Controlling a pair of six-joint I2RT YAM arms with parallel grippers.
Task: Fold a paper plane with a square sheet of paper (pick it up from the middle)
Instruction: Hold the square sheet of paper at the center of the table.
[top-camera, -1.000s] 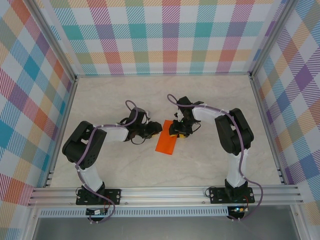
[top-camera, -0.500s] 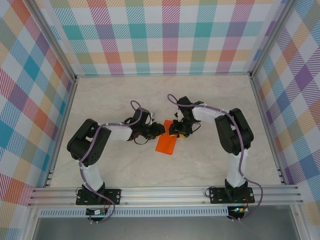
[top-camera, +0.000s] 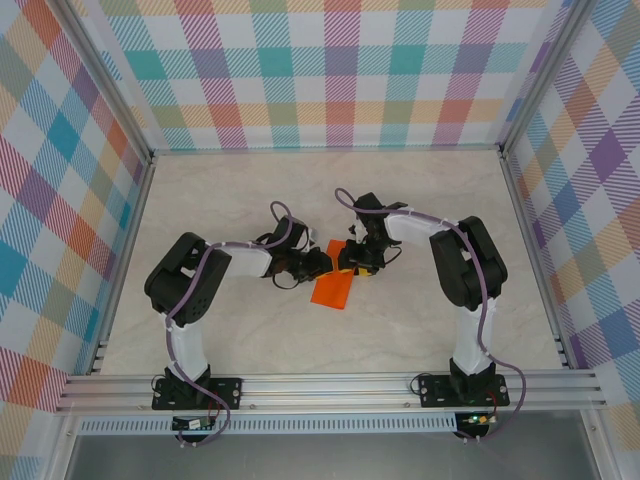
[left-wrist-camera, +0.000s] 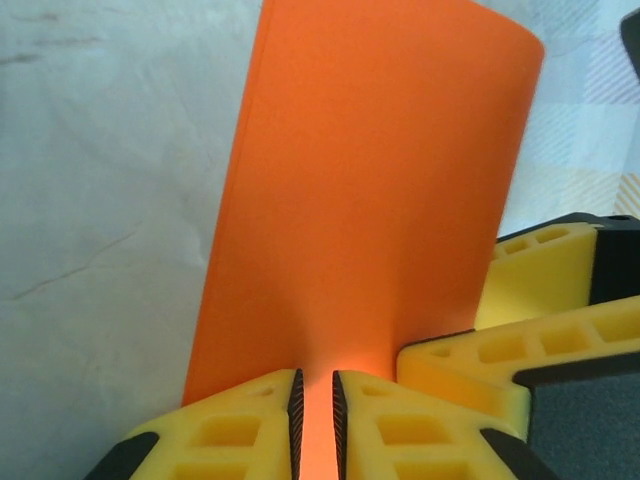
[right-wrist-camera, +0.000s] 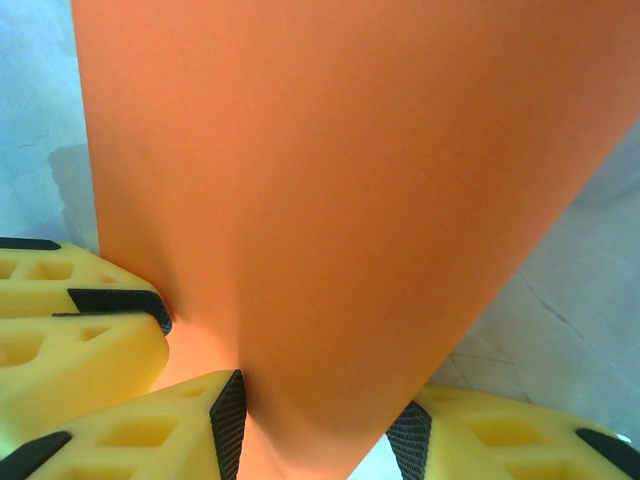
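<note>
The square sheet of paper (top-camera: 333, 289) is bright orange and lies bowed on the table between both grippers, its far end lifted. My left gripper (top-camera: 319, 264) reaches in from the left. In the left wrist view a raised ridge of the sheet (left-wrist-camera: 370, 190) runs into the narrow slot between the jaws of the left gripper (left-wrist-camera: 316, 420), which are closing on it. My right gripper (top-camera: 351, 263) comes from the right. In its wrist view the right gripper (right-wrist-camera: 318, 440) is part open around a wider bulging fold of the sheet (right-wrist-camera: 340, 200). The two grippers almost touch.
Pale marble tabletop (top-camera: 420, 200) all round the paper, fenced by aluminium rails and checked walls (top-camera: 320, 70). The left gripper's yellow fingers (right-wrist-camera: 60, 320) crowd the right wrist view; the right gripper's fingers (left-wrist-camera: 560, 300) sit close in the left wrist view.
My left gripper has slid right onto the paper's edge and narrowed its jaws. The sheet looks about the same from above. The right arm has stayed put.
</note>
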